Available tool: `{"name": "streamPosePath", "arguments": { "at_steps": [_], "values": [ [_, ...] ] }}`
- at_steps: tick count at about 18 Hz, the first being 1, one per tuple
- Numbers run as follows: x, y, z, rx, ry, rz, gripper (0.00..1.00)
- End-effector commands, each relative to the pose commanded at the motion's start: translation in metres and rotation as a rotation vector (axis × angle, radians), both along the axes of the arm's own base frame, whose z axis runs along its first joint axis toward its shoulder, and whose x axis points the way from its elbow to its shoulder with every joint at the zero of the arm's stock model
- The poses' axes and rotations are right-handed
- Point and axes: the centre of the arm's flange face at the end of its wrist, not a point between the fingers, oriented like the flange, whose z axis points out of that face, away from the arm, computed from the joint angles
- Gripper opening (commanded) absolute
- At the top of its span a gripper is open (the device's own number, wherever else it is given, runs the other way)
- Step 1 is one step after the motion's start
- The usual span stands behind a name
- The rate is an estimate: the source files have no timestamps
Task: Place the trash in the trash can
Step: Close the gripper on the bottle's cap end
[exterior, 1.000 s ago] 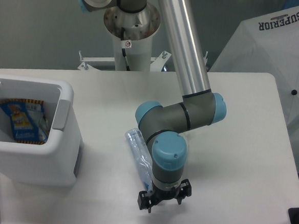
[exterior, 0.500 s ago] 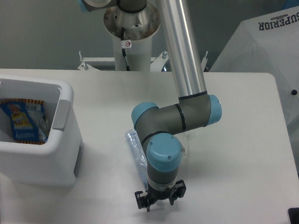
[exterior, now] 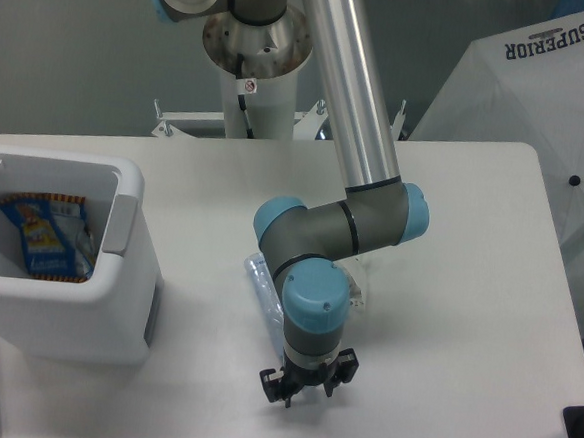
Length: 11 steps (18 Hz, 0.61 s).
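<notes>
The flattened clear plastic bottle with a bluish label lies on the white table, mostly hidden under my wrist. The crumpled clear wrapper shows just right of the wrist, partly hidden by the arm. My gripper points straight down near the bottle's near end, close to the table. Its black fingers stand apart and I see nothing held between them. The white trash can with a grey side tab stands at the left, well apart from the gripper.
A yellow and blue snack packet lies inside the trash can. The robot's base column stands at the table's back edge. A white umbrella sits beyond the right edge. A black object is at the front right corner.
The wrist and gripper have shifted a little left, over the bottle's near end. The wrapper now shows beside the wrist. Bottle and trash can have not moved.
</notes>
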Motion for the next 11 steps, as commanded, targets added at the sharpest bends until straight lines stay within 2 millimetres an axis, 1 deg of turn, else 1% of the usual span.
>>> {"name": "streamPosePath", "arguments": {
  "at_steps": [2,3,5,9,11],
  "values": [
    [0.0013,0.0003,0.0004,0.0,0.0,-0.002,0.6],
    [0.0013,0.0003,0.0004,0.0,0.0,-0.002,0.58],
    [0.0014,0.0002,0.0003,-0.001,-0.001,-0.002,0.48],
    [0.0014,0.0002,0.0014,0.0,0.0,-0.002,0.39],
    [0.0017,-0.0002,0.0018,0.0,0.0,0.0,0.36]
  ]
}}
